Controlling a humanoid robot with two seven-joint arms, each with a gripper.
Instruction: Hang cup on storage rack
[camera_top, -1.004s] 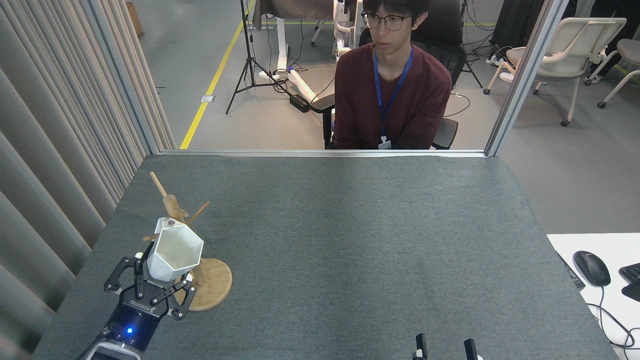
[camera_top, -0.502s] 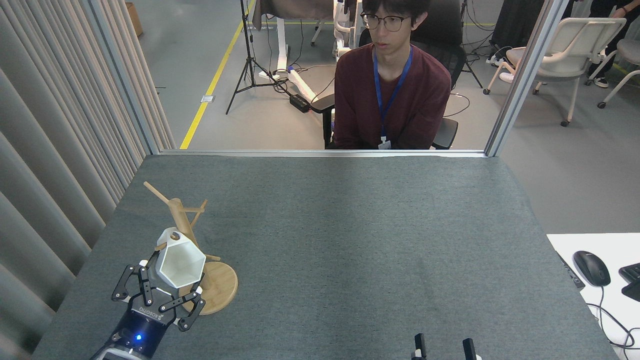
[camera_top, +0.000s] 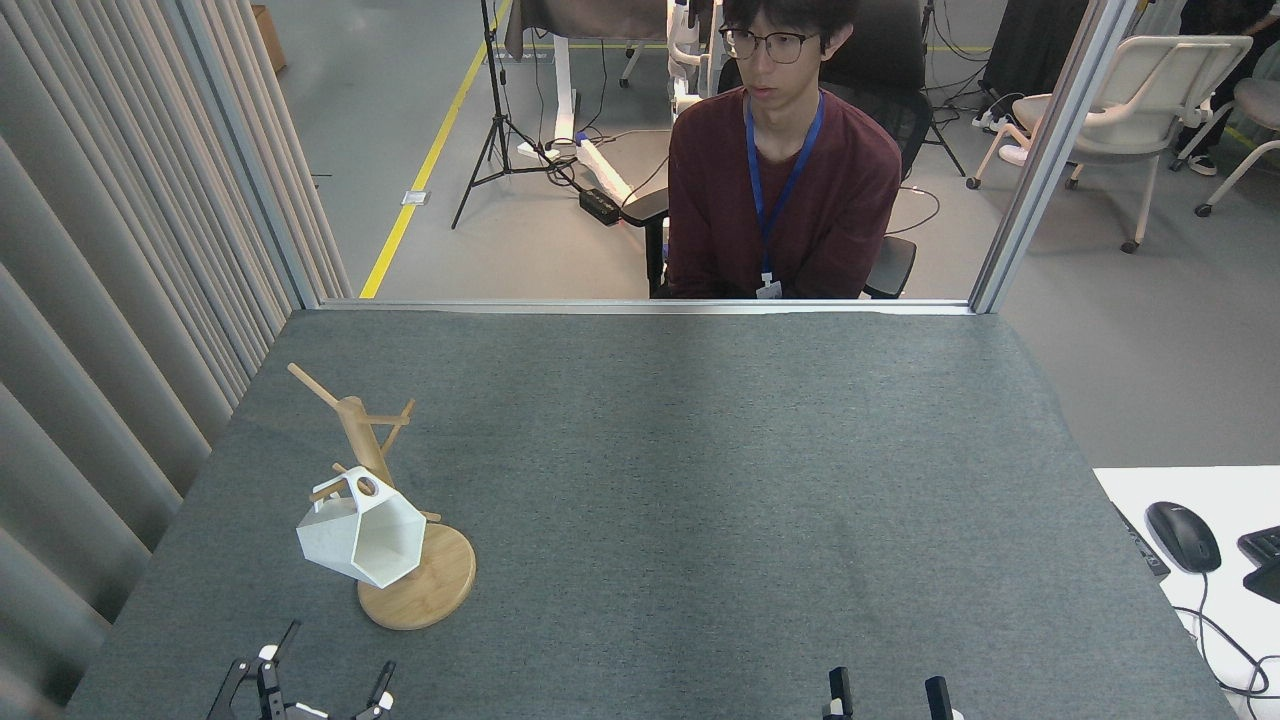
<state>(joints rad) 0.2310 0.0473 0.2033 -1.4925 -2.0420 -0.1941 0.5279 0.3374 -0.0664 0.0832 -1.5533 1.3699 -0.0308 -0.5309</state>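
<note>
The white faceted cup (camera_top: 360, 535) hangs by its handle from a low peg of the bamboo storage rack (camera_top: 368, 470), its mouth tilted toward me and to the right. The rack stands upright on its round disc base (camera_top: 430, 590) at the table's left side. My left gripper (camera_top: 310, 690) sits at the bottom edge, below the cup and apart from it, fingers spread open and empty. Only the two fingertips of my right gripper (camera_top: 888, 695) show at the bottom edge, standing apart with nothing between them.
A person in a dark red top sits behind the far edge of the grey table (camera_top: 700, 480). A curtain (camera_top: 120, 300) runs along the left. A computer mouse (camera_top: 1182, 535) and keyboard corner lie on a white desk at the right.
My left gripper let go of the cup and drew back toward the bottom edge. The cup now hangs on the peg, swung lower and tilted. The rack stayed upright.
</note>
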